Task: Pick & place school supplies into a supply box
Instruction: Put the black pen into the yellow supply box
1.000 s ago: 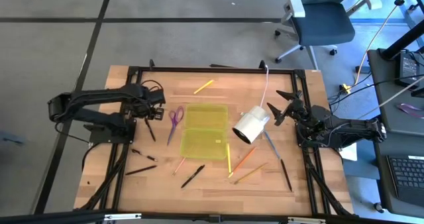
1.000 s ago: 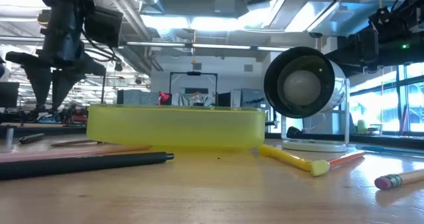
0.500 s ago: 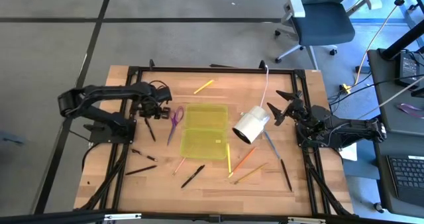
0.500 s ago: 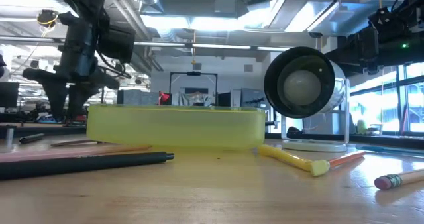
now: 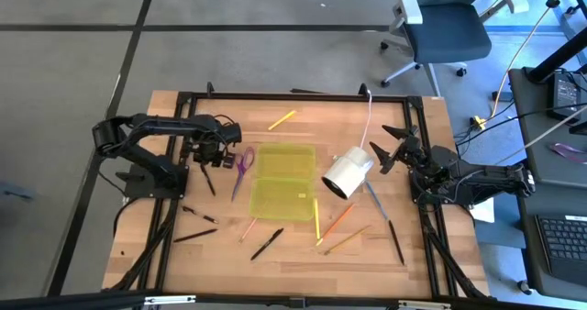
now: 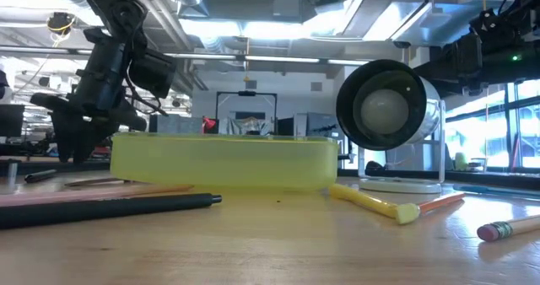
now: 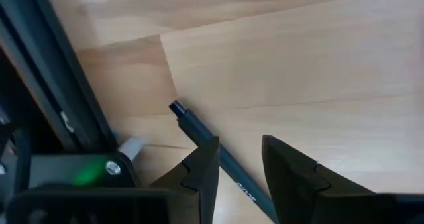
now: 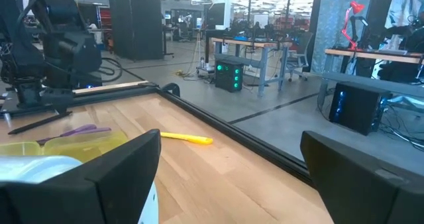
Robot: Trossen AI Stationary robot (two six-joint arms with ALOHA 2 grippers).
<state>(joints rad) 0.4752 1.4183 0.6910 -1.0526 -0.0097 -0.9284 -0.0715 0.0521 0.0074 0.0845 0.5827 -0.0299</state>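
Sitting mid-table, the shallow translucent yellow-green plastic supply box (image 5: 283, 182) appears empty, with the small purple-handled scissors (image 5: 242, 162) just beside its left wall. The left gripper (image 7: 240, 161) hangs low over a thin black pen (image 7: 218, 156) near the table's left rail, its jaws narrowly parted astride the barrel, not yet touching. Light, stiff and likely slick, the pen wants a mid-shaft pinch. The right gripper (image 8: 232, 164) waits wide open at the right.
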